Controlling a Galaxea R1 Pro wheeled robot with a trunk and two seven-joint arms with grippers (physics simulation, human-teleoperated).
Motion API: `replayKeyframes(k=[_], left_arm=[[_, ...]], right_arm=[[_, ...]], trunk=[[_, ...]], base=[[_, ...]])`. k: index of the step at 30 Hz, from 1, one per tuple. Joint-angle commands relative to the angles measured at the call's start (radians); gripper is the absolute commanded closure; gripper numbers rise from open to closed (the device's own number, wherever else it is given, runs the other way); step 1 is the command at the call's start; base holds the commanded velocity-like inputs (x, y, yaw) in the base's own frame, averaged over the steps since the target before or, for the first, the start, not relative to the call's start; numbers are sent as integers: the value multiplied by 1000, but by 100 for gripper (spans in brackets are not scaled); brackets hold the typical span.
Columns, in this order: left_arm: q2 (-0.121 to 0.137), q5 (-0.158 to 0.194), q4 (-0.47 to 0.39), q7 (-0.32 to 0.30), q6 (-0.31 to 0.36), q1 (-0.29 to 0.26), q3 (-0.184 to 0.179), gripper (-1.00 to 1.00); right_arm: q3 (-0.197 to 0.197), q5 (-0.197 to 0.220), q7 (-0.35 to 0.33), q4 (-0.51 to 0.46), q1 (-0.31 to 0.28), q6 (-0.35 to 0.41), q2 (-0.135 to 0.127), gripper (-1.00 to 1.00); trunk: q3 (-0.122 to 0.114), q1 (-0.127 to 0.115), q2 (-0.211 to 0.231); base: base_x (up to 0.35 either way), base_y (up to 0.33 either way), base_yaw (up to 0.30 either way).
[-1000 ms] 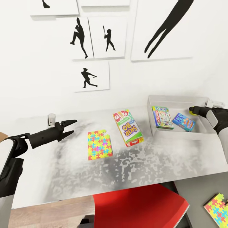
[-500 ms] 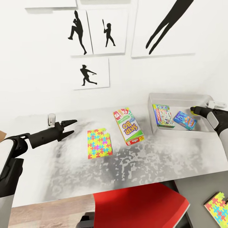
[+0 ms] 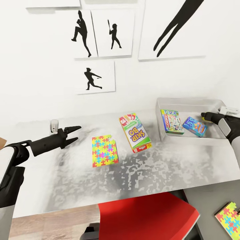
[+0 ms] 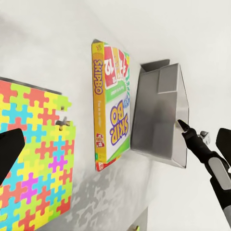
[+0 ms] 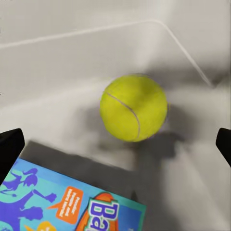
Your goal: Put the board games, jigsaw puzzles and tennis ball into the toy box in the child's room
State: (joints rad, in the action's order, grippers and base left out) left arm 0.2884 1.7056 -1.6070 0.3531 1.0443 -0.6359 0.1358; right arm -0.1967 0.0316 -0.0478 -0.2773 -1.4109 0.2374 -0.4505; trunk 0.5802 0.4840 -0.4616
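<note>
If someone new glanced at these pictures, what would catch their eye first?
Probably the bright jigsaw puzzle and the SKIP BO box lying side by side on the pale table. Next, the toy box at the right, holding two game boxes and the tennis ball below the open right claw.

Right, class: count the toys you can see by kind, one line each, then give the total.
Board games: 3 – Skip-Bo box on the table, green box and blue box in the tray.
Jigsaw puzzles: 2 – one on the table, one lower right.
Tennis balls: 1, in the tray.
Total: 6
</note>
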Motion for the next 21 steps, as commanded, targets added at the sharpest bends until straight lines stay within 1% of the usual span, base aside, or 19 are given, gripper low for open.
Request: replayKeyframes(k=[1,4,5,8,9,10,11,12,13,15,16,17,18,20,21], left_arm=[[0,10,-1,10,3,-1,0,-100],[0,10,-1,11,3,0,0,-100],[0,9,-1,11,3,2,0,-100],[1,8,-1,13,2,3,-1,-100],[1,8,-1,13,2,5,-1,-100],[2,0,1,20,1,5,-1,-100],[3,-8,4,48,1,6,-2,-100],[3,-10,7,98,1,7,-3,-100],[2,-7,7,172,2,7,-4,-100],[2,-6,5,201,2,8,-4,-100],[1,-5,5,220,3,8,-4,-100],[1,-4,4,232,3,8,-4,-100],[1,-4,3,239,3,8,-5,-100],[0,-3,2,246,3,8,-5,-100],[0,-3,2,247,3,8,-5,-100]], right_arm=[[-5,3,-6,-3,0,5,0,-100],[-4,2,-8,-16,6,2,0,-100],[-4,2,-9,-36,14,-4,0,-100],[-4,3,-9,-117,62,-3,3,-100],[-4,3,-9,-177,106,5,5,-100],[-4,9,-10,-250,170,24,9,-100],[-4,26,-8,-345,251,52,15,-100],[-4,60,-7,-462,333,87,20,-100],[-6,139,-5,-673,439,157,26,-100],[-7,191,-3,-804,509,206,30,-100],[-10,231,-1,-916,573,242,32,-100],[-20,257,0,-1005,624,265,34,-100],[-36,273,1,-1073,659,281,36,-100],[-57,288,1,-1135,690,297,37,-100],[-62,291,1,-1149,696,301,37,-100]], trunk=[[1,0,-1],[1,0,-1],[1,0,-1],[1,0,-1],[1,0,-1],[1,0,-1],[1,0,-1],[1,0,-1],[1,0,-1],[1,0,-1],[1,0,-1],[1,0,-1],[1,0,-1],[1,0,-1],[1,0,-1]], base=[[0,0,0],[0,0,0],[0,0,0],[0,0,0],[0,0,0],[0,0,0],[0,0,0],[0,0,0],[0,0,0],[0,0,0],[0,0,0],[0,0,0],[0,0,0],[0,0,0],[0,0,0]])
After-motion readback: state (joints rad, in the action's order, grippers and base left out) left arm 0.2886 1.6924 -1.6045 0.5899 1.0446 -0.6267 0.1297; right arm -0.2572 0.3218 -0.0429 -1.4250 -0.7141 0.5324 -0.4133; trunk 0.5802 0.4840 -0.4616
